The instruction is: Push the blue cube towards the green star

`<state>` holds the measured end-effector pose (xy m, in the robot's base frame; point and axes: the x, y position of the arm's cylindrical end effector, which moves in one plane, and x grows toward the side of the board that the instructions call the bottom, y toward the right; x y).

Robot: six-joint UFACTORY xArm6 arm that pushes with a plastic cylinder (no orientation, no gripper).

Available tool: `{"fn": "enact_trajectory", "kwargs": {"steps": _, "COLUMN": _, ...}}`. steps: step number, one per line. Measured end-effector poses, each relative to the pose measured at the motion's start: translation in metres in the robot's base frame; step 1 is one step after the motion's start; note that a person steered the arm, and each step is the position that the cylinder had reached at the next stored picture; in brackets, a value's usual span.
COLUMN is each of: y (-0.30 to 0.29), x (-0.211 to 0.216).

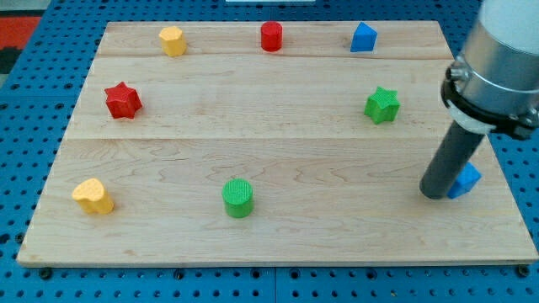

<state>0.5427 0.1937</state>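
Observation:
The blue cube [466, 179] sits near the board's right edge, at the view's lower right, partly hidden behind my rod. My tip [435, 194] rests on the board touching the cube's left side. The green star [382, 105] lies up and to the left of the cube, at the view's right middle, well apart from my tip.
A blue triangular block [363, 38], a red cylinder [271, 36] and a yellow block [172, 40] line the top edge. A red star [123, 100] is at the left. A yellow heart [93, 196] and a green cylinder [238, 198] lie near the bottom.

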Motion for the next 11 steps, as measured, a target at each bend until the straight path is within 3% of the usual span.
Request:
{"fn": "enact_trajectory", "kwargs": {"steps": 1, "y": -0.005, "x": 0.02}}
{"fn": "enact_trajectory", "kwargs": {"steps": 2, "y": 0.067, "x": 0.027}}
{"fn": "enact_trajectory", "kwargs": {"steps": 5, "y": 0.04, "x": -0.111}}
{"fn": "enact_trajectory", "kwargs": {"steps": 6, "y": 0.101, "x": -0.097}}
{"fn": "enact_trajectory", "kwargs": {"steps": 8, "y": 0.14, "x": -0.094}}
{"fn": "enact_trajectory", "kwargs": {"steps": 9, "y": 0.151, "x": -0.084}}
{"fn": "enact_trajectory", "kwargs": {"steps": 10, "y": 0.15, "x": -0.049}}
{"fn": "enact_trajectory", "kwargs": {"steps": 11, "y": 0.124, "x": -0.033}}
